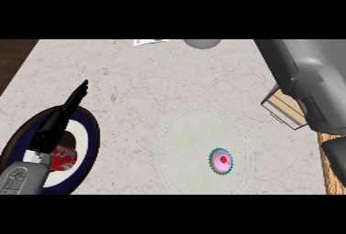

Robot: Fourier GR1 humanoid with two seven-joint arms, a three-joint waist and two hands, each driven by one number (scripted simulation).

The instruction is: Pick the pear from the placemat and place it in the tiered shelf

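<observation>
Black left hand [66, 111] over plate [91, 137]

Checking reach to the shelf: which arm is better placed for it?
Right. The right forearm lies directly over the tiered shelf at the right edge; the left hand, open, stands above the plate far left.

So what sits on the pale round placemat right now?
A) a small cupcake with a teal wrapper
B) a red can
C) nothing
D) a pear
A: the only thing on the placemat is a small cupcake with a teal wrapper and pink top; no pear shows there.
</observation>
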